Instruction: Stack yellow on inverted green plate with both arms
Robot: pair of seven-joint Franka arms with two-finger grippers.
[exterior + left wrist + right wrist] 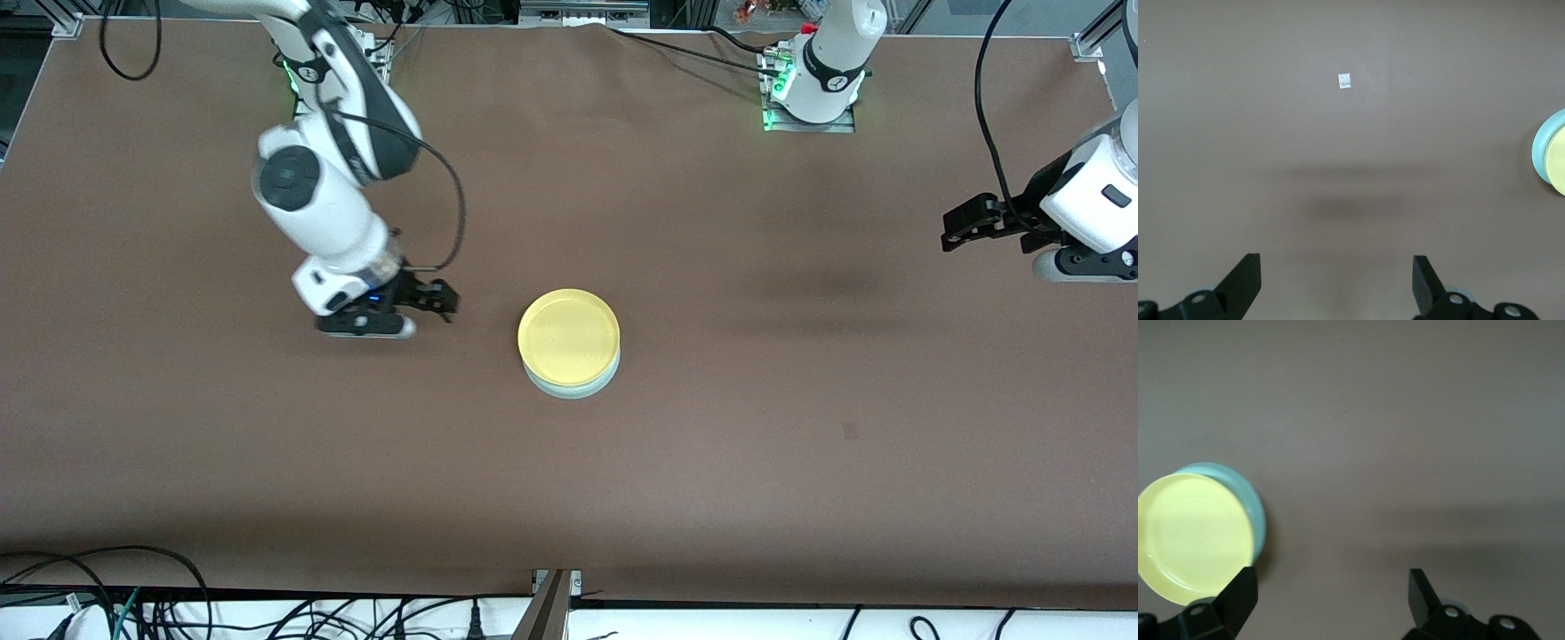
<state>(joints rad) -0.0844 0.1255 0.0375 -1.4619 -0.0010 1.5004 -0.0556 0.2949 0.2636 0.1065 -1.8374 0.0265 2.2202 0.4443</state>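
Yellow (569, 336) atop green plate (571, 384), beside open right jaws (433, 300).

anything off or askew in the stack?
Slightly. The yellow plate sits on the green plate but off-centre, so a green crescent shows on the side nearer the front camera. Nothing spilled or damaged. Both grippers, right and left, are open and clear.

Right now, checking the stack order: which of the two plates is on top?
The yellow plate is on top; the pale green plate shows only as a rim beneath it.
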